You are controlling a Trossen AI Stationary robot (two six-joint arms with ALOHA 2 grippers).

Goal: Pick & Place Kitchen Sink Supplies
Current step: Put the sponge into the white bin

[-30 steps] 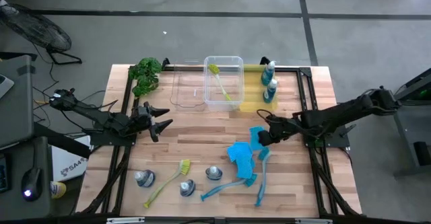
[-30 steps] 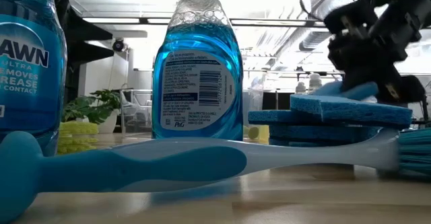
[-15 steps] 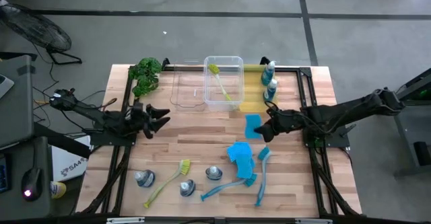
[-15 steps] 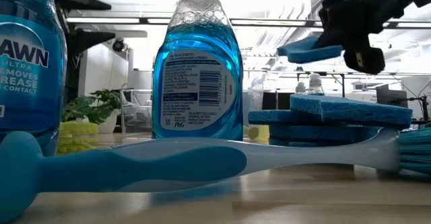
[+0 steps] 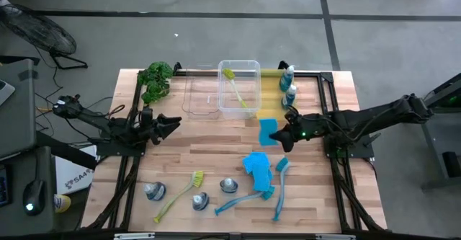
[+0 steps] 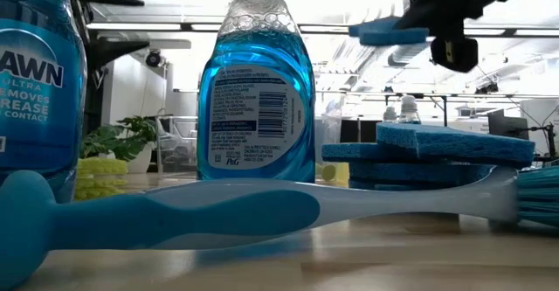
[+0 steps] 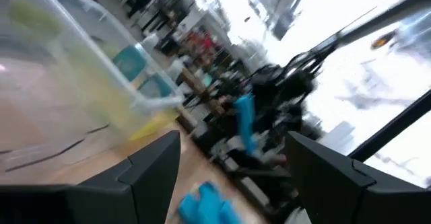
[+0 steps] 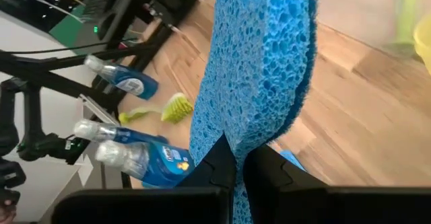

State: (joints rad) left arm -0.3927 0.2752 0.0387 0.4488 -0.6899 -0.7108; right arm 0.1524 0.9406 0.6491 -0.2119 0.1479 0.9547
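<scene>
The right gripper (image 5: 282,135) pinched a porous blue sponge (image 5: 267,131) by its edge, aloft just before the yellow bin (image 5: 271,104). The left gripper (image 5: 170,124) hovered spread and empty near the table's (image 5: 209,150) left side.

We see bare table (image 5: 209,150) in the middle; sponges (image 5: 258,169), brushes (image 5: 279,189) and bottles (image 5: 228,186) crowd the front.

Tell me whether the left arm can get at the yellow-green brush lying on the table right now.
Probably yes. The left gripper is open and holds nothing, and the yellow-green brush lies in the open on that arm's side of the table, with nothing between them.
</scene>
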